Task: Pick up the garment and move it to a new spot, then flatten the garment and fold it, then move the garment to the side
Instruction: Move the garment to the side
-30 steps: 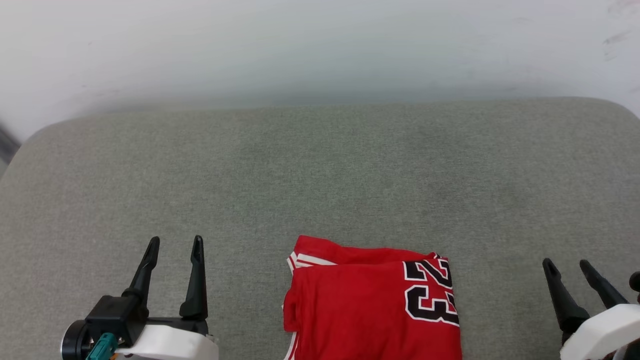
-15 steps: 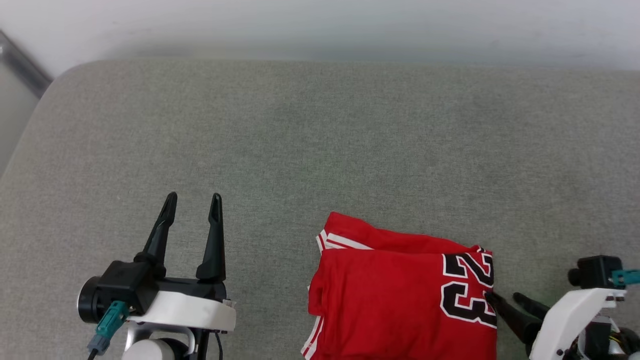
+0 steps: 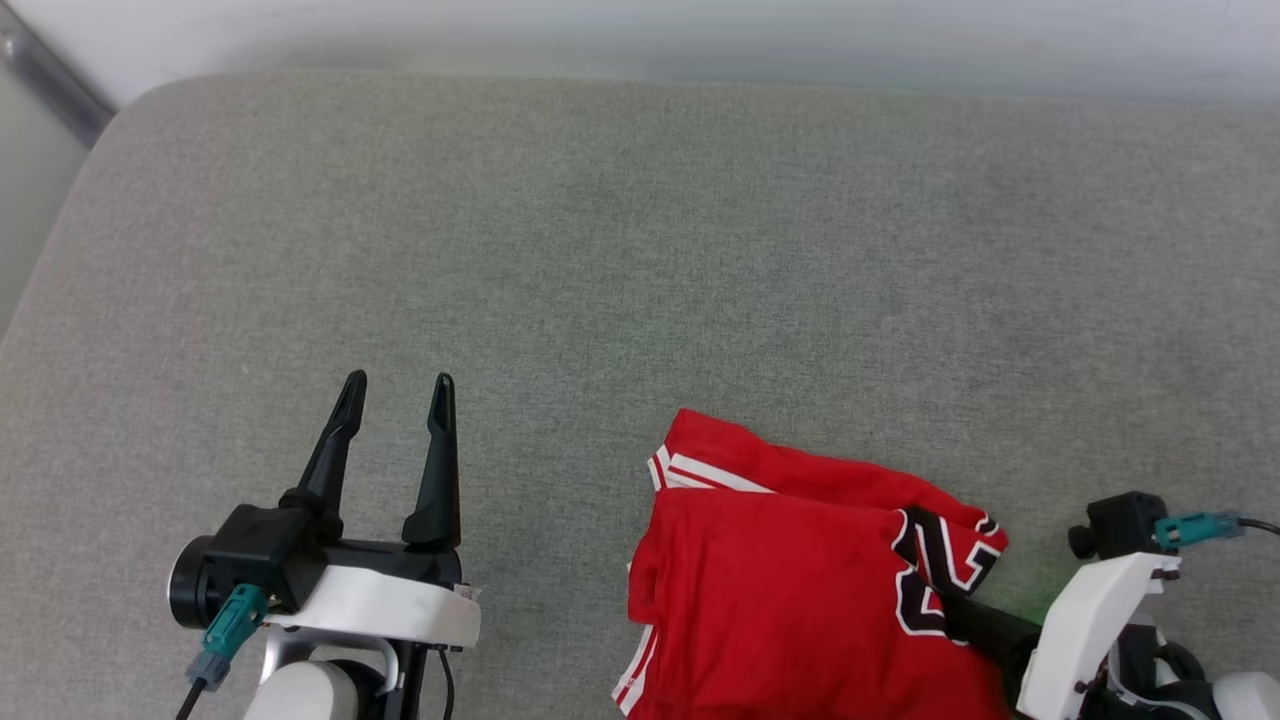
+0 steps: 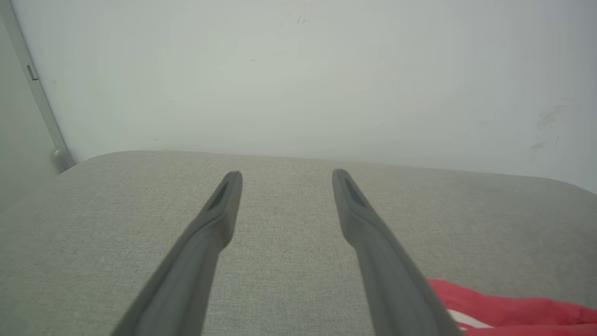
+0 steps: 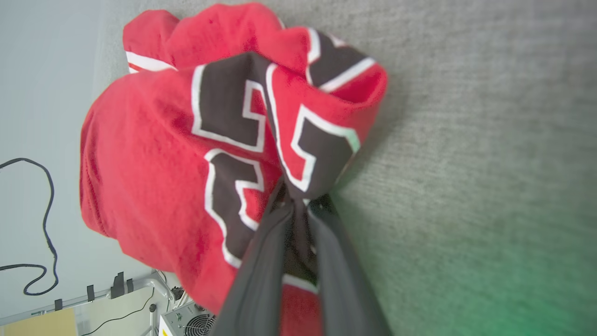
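The garment (image 3: 780,580) lies closest to you, a red folded bundle at the near edge of the grey cushion (image 3: 640,250), right of the middle in the head view and running off the bottom of that view. Its white-and-red striped trim (image 3: 715,475) shows at the far left corner of the bundle and again low on its left side.

Your right gripper (image 3: 950,608) comes in from the lower right and meets the garment's right edge, on the black, white-outlined number (image 3: 925,580). In the right wrist view the two dark fingers (image 5: 261,261) are drawn close together and pinch a fold of that printed cloth (image 5: 154,154) between their tips (image 5: 295,201). The fabric there is bunched and puckered, with one flap curled over above the tips. A black cable (image 5: 46,224) loops in the background at the left of that view.

Your left gripper (image 3: 398,385) hovers over bare cushion well to the left of the garment, apart from it, its fingers spread wide and holding nothing. Its wrist view shows the same wide gap (image 4: 287,173), with a sliver of red cloth (image 4: 513,310) low at the right.

Beyond the cushion's rounded far edge stands a pale wall (image 3: 640,30).
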